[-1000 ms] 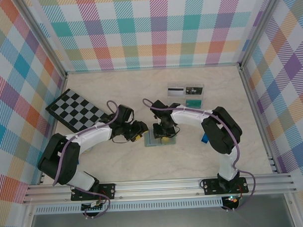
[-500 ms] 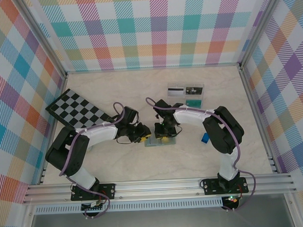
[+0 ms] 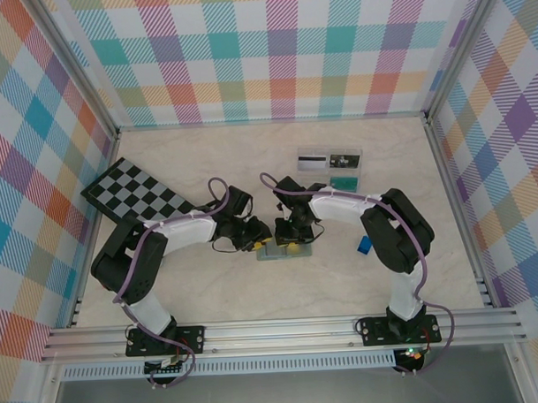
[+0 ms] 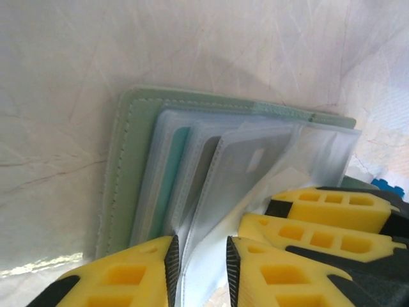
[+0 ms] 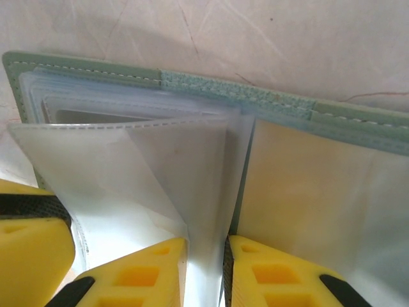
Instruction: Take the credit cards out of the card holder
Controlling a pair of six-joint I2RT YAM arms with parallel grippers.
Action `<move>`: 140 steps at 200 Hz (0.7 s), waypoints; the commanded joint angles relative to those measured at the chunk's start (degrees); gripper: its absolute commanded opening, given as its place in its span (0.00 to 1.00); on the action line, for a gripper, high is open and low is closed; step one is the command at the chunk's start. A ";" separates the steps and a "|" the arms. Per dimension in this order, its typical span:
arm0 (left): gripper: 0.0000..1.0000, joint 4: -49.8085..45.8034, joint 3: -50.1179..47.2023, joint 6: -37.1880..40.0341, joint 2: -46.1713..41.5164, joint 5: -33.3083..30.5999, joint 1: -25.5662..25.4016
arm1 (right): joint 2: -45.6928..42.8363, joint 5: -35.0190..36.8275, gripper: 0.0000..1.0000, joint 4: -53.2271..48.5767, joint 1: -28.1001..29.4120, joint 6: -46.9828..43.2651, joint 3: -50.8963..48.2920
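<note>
The sage-green card holder (image 3: 278,252) lies open on the table between both grippers. In the left wrist view its green cover (image 4: 128,166) shows, with clear sleeves fanned up and a teal credit card (image 4: 174,167) in one. My left gripper (image 4: 201,251) is closing on a clear sleeve from the left side (image 3: 261,240). My right gripper (image 5: 206,246) is closing on another clear sleeve at the fold (image 3: 293,239). A yellowish card (image 5: 307,192) sits under the sleeve to its right. The right gripper's yellow fingers (image 4: 319,217) reach in beside the left ones.
A clear tray (image 3: 331,152) at the back right holds a white striped card (image 3: 310,159), a dark card (image 3: 343,158) and a teal one (image 3: 342,179). A chessboard (image 3: 136,197) lies at the left. A small blue block (image 3: 363,245) rests beside the right arm.
My left arm has stretched right towards the card holder and its jaws have narrowed onto a sleeve. The right gripper has closed slightly and stayed in place.
</note>
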 commanded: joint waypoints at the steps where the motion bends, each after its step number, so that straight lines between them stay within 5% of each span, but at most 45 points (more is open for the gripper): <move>1: 0.29 -3.76 0.89 1.08 1.16 -1.86 -0.58 | 1.64 0.83 0.22 -1.47 0.25 0.11 -2.67; 140: 0.24 -4.19 2.65 3.79 2.19 0.33 -0.98 | 1.98 -3.88 0.19 0.86 -0.49 0.37 -3.73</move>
